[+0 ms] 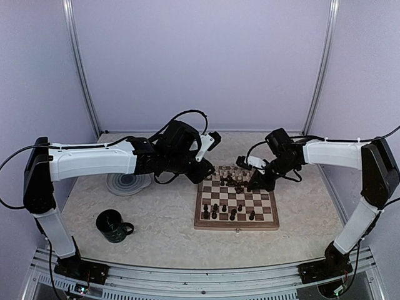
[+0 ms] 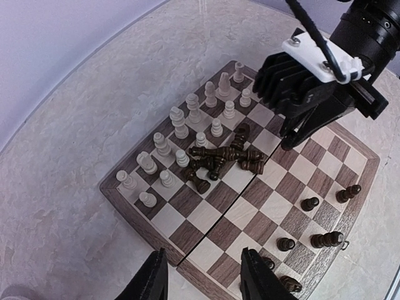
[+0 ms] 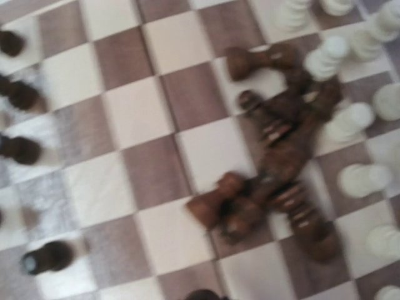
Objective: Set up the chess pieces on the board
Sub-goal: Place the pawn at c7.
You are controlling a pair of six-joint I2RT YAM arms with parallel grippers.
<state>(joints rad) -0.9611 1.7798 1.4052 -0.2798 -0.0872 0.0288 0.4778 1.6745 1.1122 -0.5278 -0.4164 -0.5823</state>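
The board (image 1: pixel 236 226) lies right of centre on the table. Cream chess pieces (image 2: pixel 181 125) stand in two rows along its far side. Several dark pieces (image 2: pixel 222 156) lie tumbled in a heap beside them, blurred in the right wrist view (image 3: pixel 281 162). Other dark pieces (image 2: pixel 310 203) stand along the near side. My left gripper (image 2: pixel 203 281) hovers open and empty above the board's left edge (image 2: pixel 137 222). My right gripper (image 2: pixel 289 142) points down at a square right of the heap, fingers drawn together. I cannot tell whether a piece is between them.
A dark green mug (image 1: pixel 114 225) stands near the front left. A round grey swirl-patterned plate (image 1: pixel 128 184) lies left of the board, partly under my left arm. Pale walls with metal rails close in the table on three sides.
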